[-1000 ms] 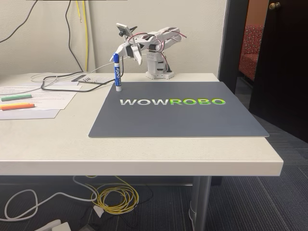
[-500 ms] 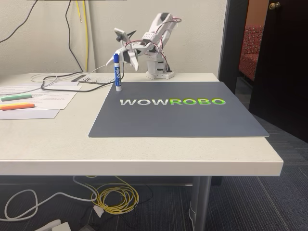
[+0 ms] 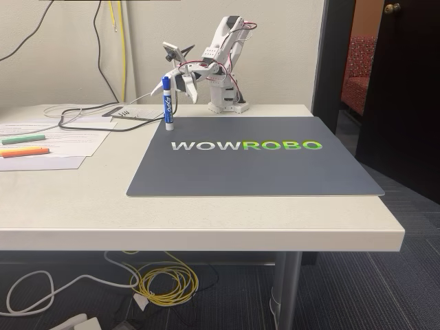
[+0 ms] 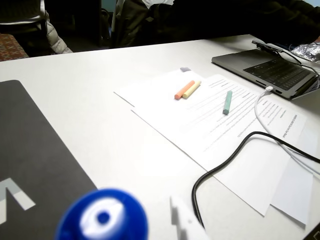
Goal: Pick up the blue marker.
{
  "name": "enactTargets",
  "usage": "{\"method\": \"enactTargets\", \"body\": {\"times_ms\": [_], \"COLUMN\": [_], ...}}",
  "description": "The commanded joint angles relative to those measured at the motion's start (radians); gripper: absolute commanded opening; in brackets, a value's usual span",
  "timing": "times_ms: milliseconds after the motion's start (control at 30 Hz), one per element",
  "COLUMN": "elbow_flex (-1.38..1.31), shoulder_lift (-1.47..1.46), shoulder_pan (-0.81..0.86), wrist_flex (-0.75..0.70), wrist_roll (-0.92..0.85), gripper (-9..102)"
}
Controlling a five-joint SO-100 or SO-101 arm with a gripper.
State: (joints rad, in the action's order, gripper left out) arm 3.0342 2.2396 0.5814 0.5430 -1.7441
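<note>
Fixed view shows the blue marker (image 3: 167, 103) standing upright, cap up, on the far left corner of the dark mat (image 3: 254, 157) printed WOWROBO, which lies on the pale worktop (image 3: 206, 216). The white arm (image 3: 221, 48) stands at the back edge of the worktop and reaches to the left in this view, with its fingers (image 3: 180, 78) near the marker's cap, just to its right and about level with it. They appear spread and hold nothing; whether they touch the cap cannot be told. To the left lie papers (image 3: 58, 141) carrying a green chalk stick and an orange chalk stick, well apart from the marker. Wrist view looks down on the blue cap (image 4: 102, 216), blurred at the bottom edge, beside a black cable (image 4: 225, 162) crossing the papers and a laptop (image 4: 270, 70) at upper right.
</note>
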Motion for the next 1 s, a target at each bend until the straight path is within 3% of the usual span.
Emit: {"method": "enactTargets", "body": {"times_ms": [0,733,967], "elbow_flex": [-0.005,-0.005,0.000], "shoulder_lift": [0.002,0.015,0.331], "shoulder_pan": [0.008,0.020,0.002], "wrist_flex": [-0.011,-0.141,-0.522], "wrist_roll": [-0.005,-0.041,-0.037], "gripper": [57,28,21]}}
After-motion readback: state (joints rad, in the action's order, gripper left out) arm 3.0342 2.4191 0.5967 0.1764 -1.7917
